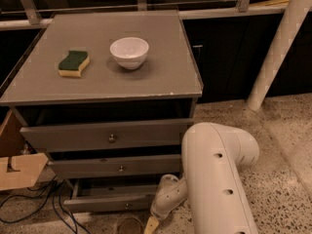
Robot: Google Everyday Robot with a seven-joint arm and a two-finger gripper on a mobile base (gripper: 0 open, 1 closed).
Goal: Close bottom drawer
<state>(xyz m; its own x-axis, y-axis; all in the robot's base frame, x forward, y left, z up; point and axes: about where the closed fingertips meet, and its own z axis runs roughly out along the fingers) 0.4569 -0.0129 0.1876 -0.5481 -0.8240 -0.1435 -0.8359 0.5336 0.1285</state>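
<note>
The bottom drawer (105, 204) is the slimmest grey front at the foot of the cabinet. It stands pulled out a short way, with a strip of its grey interior showing behind the front panel. A tiny knob sits at its centre. My gripper (150, 224) is low at the frame's bottom edge, just in front of the drawer's right end and below its front panel. It is partly cut off by the edge. The thick white arm (214, 179) comes down to it from the right.
The middle drawer (117, 167) and top drawer (107, 135) also stand slightly out. A green and yellow sponge (73, 63) and a white bowl (129, 51) rest on the cabinet top (165, 82). A cardboard box (19, 169) and cables (29, 204) lie left; a white pillar (278, 48) stands right.
</note>
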